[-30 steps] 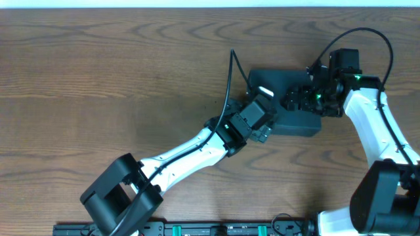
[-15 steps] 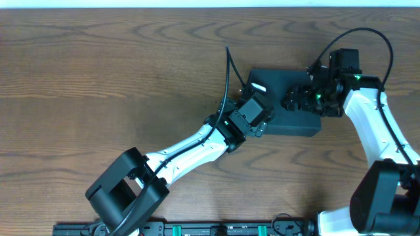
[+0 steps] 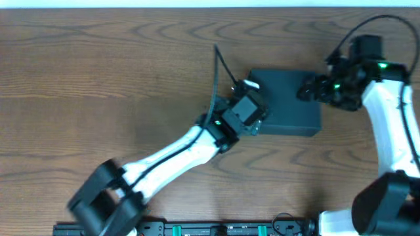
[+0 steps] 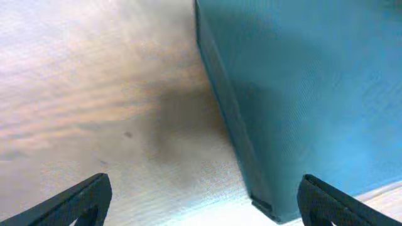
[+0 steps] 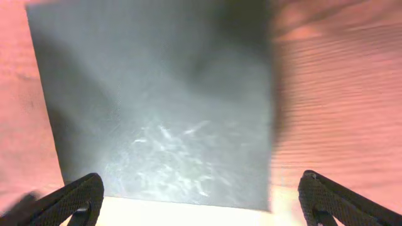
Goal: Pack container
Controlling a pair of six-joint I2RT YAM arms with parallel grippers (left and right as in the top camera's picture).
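Container: the container [image 3: 289, 113] is lying right of centre on the worktop [image 3: 98, 78], with its lid [image 5: 163, 113] down flat and nothing of the inside showing.
Left claw: the left claw [image 4: 201, 202] is hanging wide open and empty, straddling the container's left wall. One finger is sitting over bare wood and the other over the box.
Right claw: the right claw [image 5: 207, 199] is standing wide open above the lid, gripping nothing.
Change: the right arm is drawing back toward the far right, baring more lid than a second ago. The left arm is edging left, away from the left wall, and the box is staying put.
Meaning: both arms are probably letting go after closing, so the packing is looking finished or nearly so.
Edges: the left wall is standing just beside the left claw, and the far-right corner is lying under the right claw.
Room: open wood is lying to the left, far and near. The left arm's cable [image 3: 215, 72] is arching clear of the box.
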